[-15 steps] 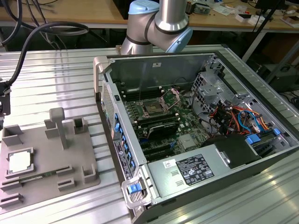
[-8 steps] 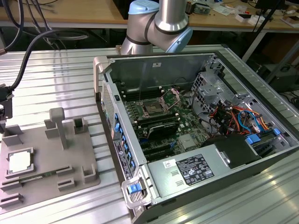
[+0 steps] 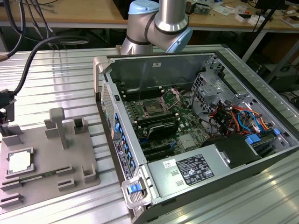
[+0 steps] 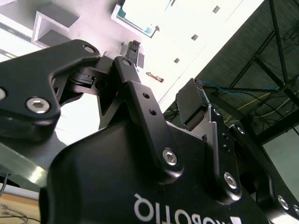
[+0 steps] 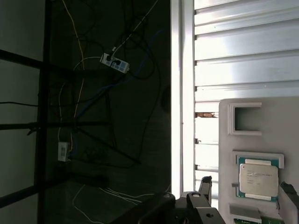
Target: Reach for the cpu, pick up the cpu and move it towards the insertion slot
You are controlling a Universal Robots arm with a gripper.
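The cpu (image 3: 19, 162) is seen lying flat, silvery top upward, in a framed recess of the grey tray (image 3: 79, 173). The tray rests on the desk (image 3: 56, 70), at the exterior view's left. The insertion slot (image 3: 153, 108) is found inside the open computer case (image 3: 205, 172), well apart from the tray, toward the exterior view's right.

In the first wrist view the gripper (image 5: 246, 188) is held over the tray with its fingers spread. Nothing is pinched, and the chip appears in the gap between the two fingertips, not touched.

Some risks can be judged from here. The chip is thin and is enclosed by the raised rim of its recess, so little edge is offered to the fingers. If the approach is made slightly off-centre, a finger may be set on the rim or on the metal top. The chip may then be tilted, scratched or gripped by one corner only. A weak hold could be lost on the way across the case wall.
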